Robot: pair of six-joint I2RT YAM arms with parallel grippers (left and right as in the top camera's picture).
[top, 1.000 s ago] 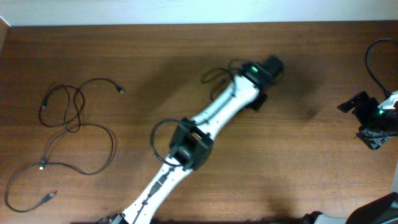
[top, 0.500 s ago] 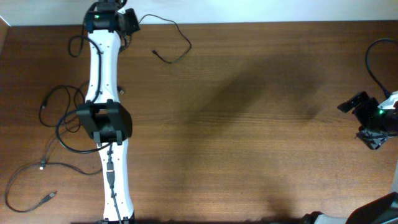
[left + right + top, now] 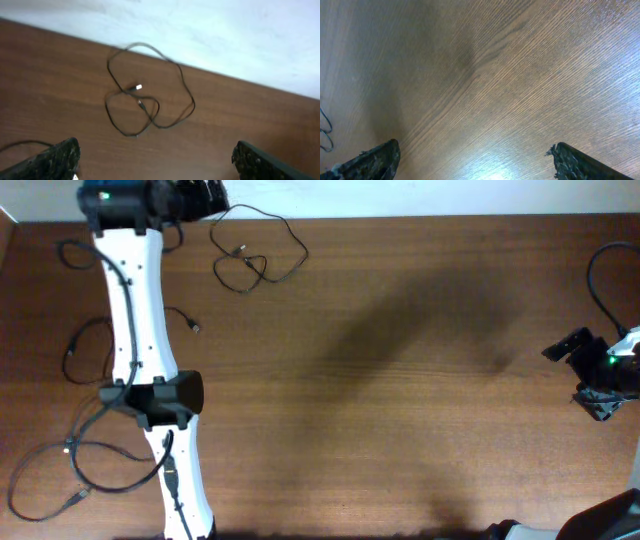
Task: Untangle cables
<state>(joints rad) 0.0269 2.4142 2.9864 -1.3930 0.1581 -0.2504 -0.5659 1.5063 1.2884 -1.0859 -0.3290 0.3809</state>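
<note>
One thin black cable lies loose in a few loops near the table's back edge; in the left wrist view this cable shows a whitish plug tip. My left gripper hangs just left of it at the back left, open and holding nothing; in its own view the left gripper stands apart from the loops. More cables sprawl on the left side, partly hidden under the left arm. My right gripper sits at the far right, and the right gripper is open over bare wood.
The wooden table meets a white wall right behind the loose cable. The white left arm runs from the front edge to the back left, across the left cables. A thicker black arm cable loops at the far right.
The left arm swung from the table's middle to the back left corner with a cable. Its gripper has opened and the cable now lies loose on the wood. The right arm stayed put.
</note>
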